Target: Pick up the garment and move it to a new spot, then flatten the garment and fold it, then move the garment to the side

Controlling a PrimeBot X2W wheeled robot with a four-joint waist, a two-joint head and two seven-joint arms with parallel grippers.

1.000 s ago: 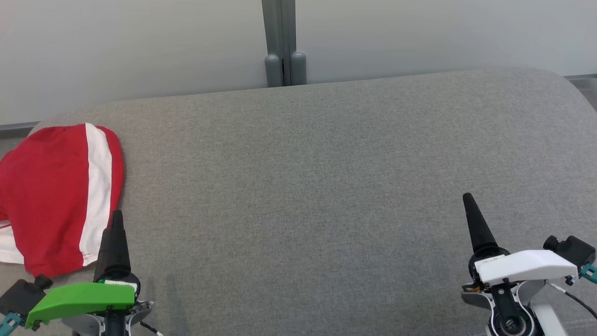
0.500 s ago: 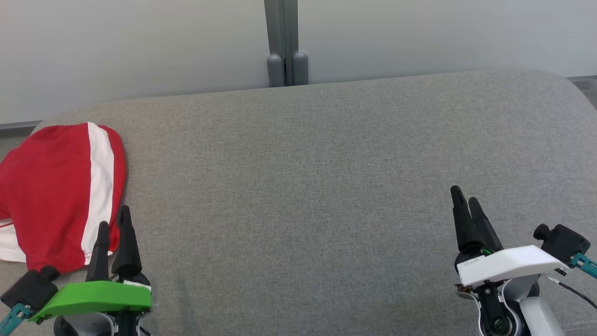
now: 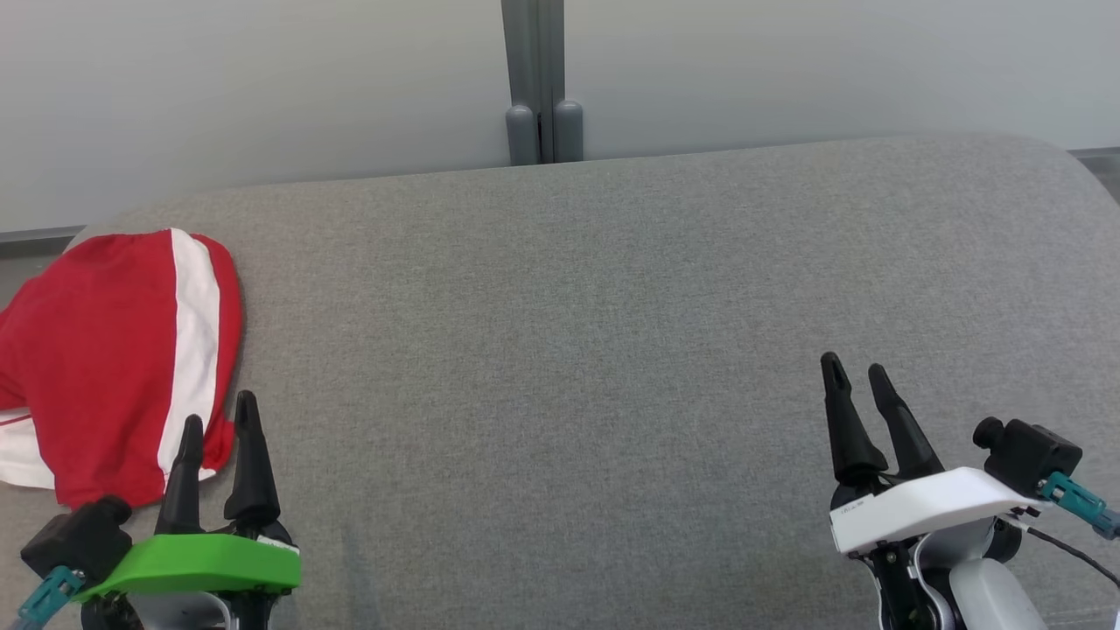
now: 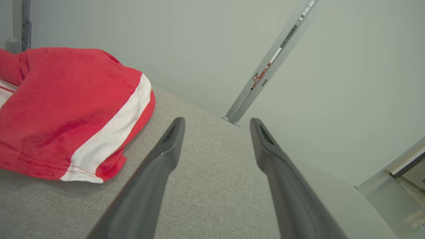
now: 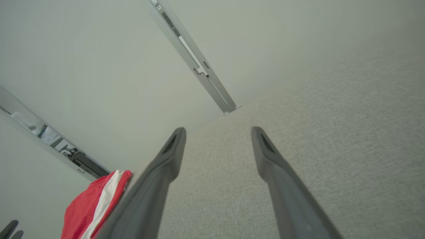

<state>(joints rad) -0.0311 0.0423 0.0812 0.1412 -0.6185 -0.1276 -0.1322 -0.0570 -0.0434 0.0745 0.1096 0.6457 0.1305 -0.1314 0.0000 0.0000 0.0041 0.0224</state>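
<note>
One red-and-white garment (image 3: 96, 367) is counted on one grey bench (image 3: 569, 350); two tools are seen, the left tool (image 3: 220, 409) and the right tool (image 3: 852, 364).

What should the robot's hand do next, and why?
Probably ease the left gripper forward and a little to its left, onto the near edge of the red and white garment, to pinch it. The garment lies loose at the left end of the grey fabric surface, held by nothing. That gripper is open right beside it, while the right gripper is far off.
</note>
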